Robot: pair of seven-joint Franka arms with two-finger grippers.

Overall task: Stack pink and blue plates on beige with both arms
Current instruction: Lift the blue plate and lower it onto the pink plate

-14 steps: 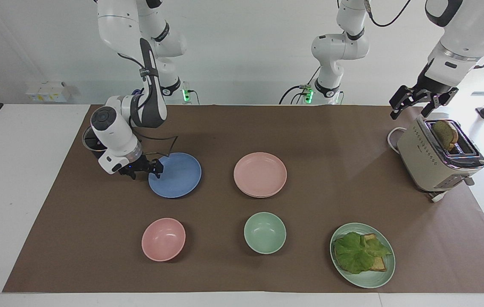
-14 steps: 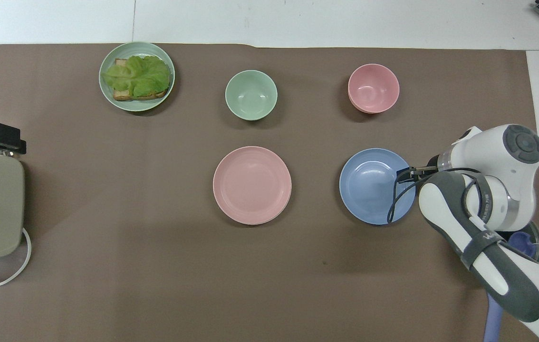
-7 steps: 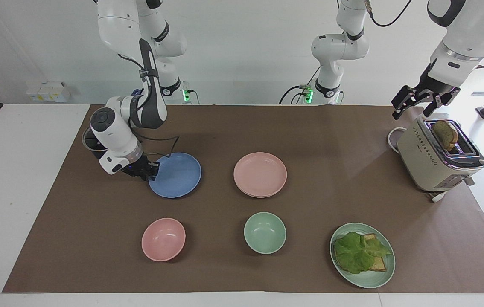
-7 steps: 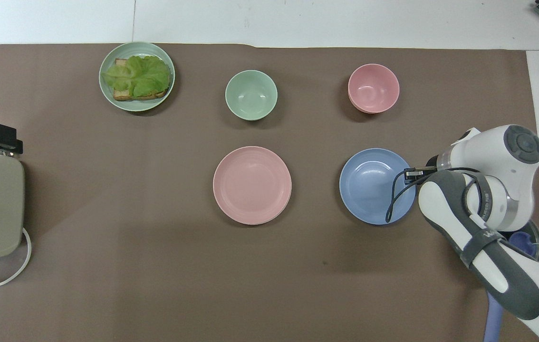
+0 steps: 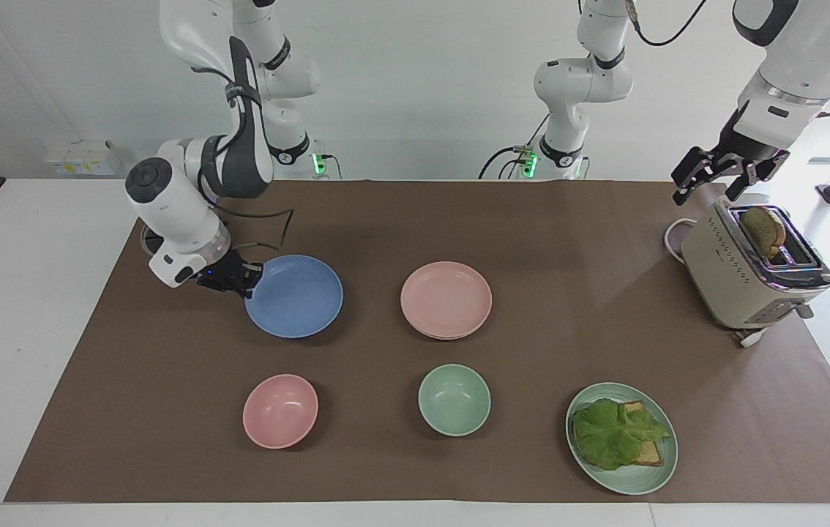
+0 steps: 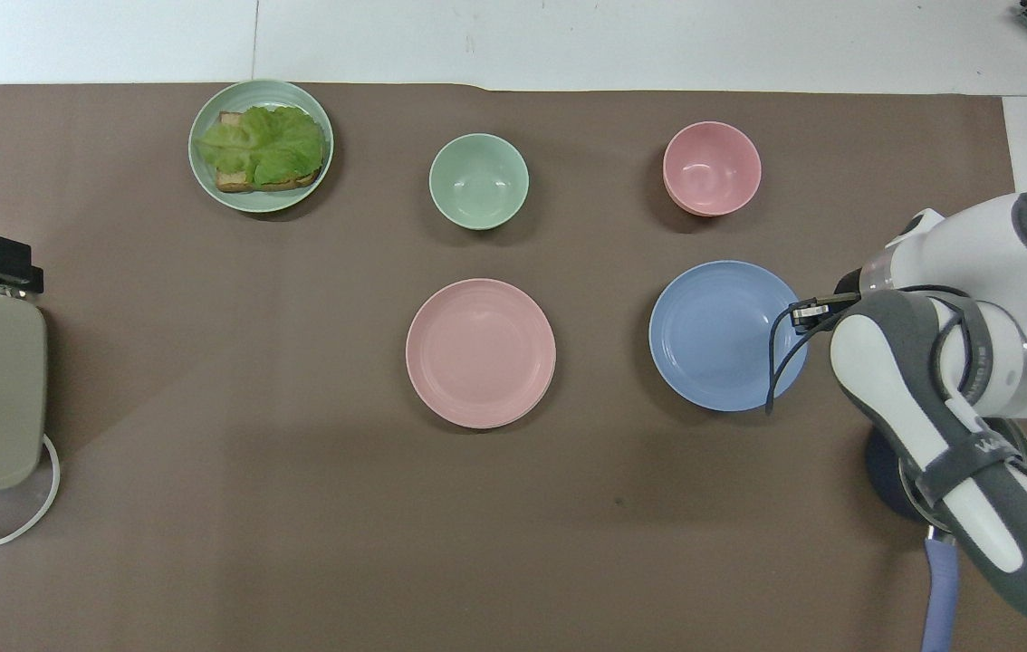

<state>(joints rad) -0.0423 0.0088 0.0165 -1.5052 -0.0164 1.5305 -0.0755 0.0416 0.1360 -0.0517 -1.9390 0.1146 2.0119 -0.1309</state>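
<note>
Brown matting covers the counter, where the blue plate (image 5: 294,296), pinched at its rim by the right end effector (image 5: 239,279), should be kept level and centred over the pink plate (image 5: 446,299) while the left end effector (image 5: 724,176) waits, spread wide, over the toaster (image 5: 752,277)

Two plates (image 5: 446,300) stacked, third plate (image 5: 294,296) beside, toward right arm's end.

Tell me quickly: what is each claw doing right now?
Left claw: open, empty, over the toaster.
Right claw: shut on the blue plate rim, plate lifted.
</note>
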